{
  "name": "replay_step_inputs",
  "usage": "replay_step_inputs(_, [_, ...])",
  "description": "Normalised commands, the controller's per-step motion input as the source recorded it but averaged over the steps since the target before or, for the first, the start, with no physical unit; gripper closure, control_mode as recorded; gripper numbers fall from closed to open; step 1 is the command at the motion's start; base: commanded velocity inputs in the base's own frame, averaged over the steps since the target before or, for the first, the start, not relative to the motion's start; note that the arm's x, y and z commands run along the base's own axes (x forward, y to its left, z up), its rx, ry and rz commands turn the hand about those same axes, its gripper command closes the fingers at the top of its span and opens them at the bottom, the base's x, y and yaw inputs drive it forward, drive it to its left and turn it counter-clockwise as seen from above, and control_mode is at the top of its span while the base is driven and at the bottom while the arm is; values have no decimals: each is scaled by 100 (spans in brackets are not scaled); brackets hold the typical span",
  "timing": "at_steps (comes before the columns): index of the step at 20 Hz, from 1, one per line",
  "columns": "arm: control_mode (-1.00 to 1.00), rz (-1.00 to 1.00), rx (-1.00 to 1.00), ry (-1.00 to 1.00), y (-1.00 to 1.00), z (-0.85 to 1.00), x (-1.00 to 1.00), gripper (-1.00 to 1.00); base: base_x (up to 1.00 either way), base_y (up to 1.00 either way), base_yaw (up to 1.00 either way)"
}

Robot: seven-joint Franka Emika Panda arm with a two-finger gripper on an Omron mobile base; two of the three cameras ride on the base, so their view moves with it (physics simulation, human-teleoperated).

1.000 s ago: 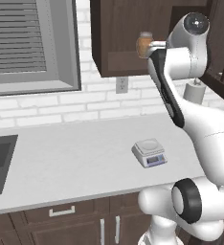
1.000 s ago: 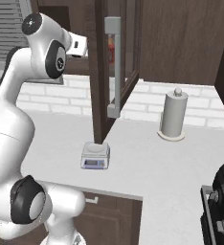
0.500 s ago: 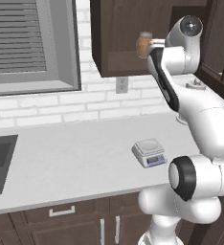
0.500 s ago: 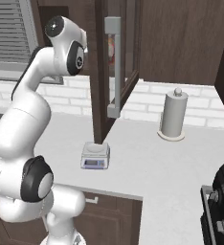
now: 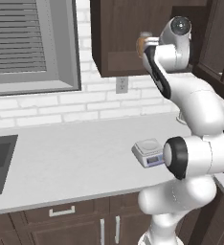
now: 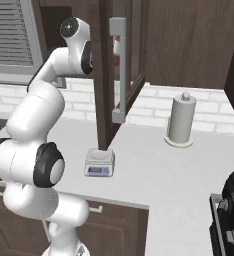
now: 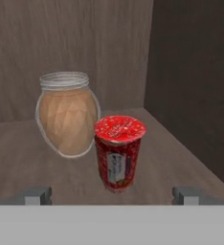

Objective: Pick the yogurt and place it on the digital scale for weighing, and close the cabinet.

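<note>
Arm reaching into the open wall cabinet, fingers spread wide and holding nothing.
Left base view: the white arm is stretching to upper centre, into the dark-brown wooden wall cabinet (image 5: 118, 38), beside an amber-brown round jar (image 5: 141, 44); the small flat light-grey digital scale (image 5: 148, 152) is sitting on the pale counter (image 5: 71, 162) at centre right. Right base view: the cabinet door is standing ajar at top centre, the scale at centre below it, a white paper-towel roll (image 6: 181, 120) at right. Hand view: the two-finger gripper (image 7: 111, 195) is gaping wide at the bottom, the small red cylindrical yogurt cup (image 7: 119, 152) standing upright at centre, between the tips but beyond them, just right of the jar.
</note>
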Motion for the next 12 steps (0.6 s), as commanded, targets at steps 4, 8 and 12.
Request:
replay_step_inputs(4, [-100, 0, 0, 0, -16, -2, 33, -100, 0, 0, 0])
replay_step_inputs(8, [-100, 0, 0, 0, -1, -10, 27, -100, 0, 0, 0])
replay_step_inputs(12, [-100, 0, 0, 0, -4, -17, 26, -100, 0, 0, 0])
